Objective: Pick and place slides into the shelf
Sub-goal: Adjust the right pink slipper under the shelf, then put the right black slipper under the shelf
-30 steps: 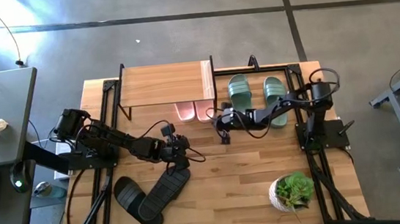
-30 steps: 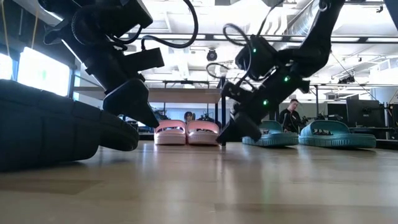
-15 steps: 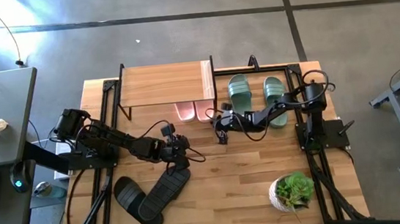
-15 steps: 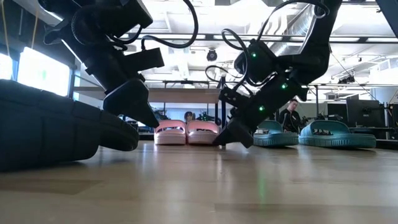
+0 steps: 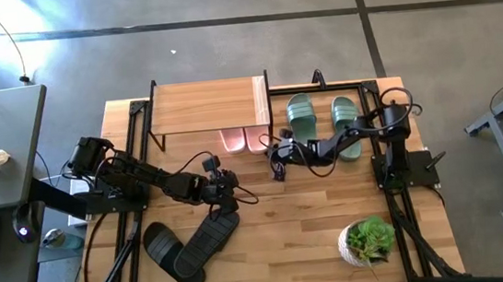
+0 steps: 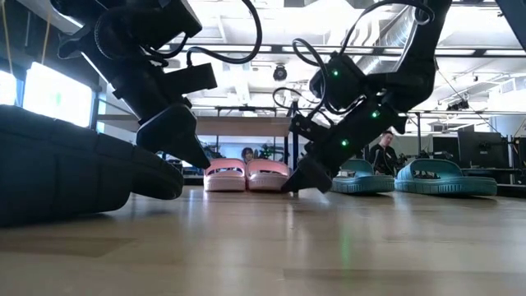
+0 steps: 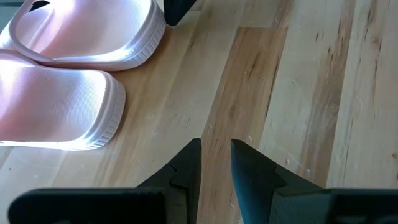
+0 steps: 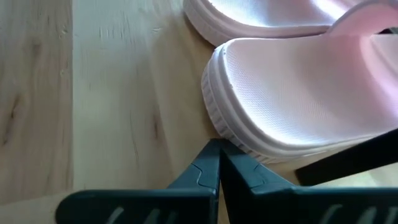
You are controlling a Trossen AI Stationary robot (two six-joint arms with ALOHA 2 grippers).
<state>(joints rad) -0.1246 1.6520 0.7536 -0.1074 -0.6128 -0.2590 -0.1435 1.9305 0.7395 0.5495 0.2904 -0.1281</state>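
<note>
Pressing my right gripper down with its two dark fingers closed together and empty, I have the tips touching the heel edge of the nearer pale pink ribbed slide sandal. My left gripper hangs low over the light wooden tabletop, fingers a narrow gap apart, holding nothing I can see. Nearest the table's front lie the two black slide sandals, overlapping each other. Beyond my grippers, the pink pair sits side by side, half under the low plank-topped shelf with a thin black frame. The sage green pair rests beside that shelf, uncovered.
</note>
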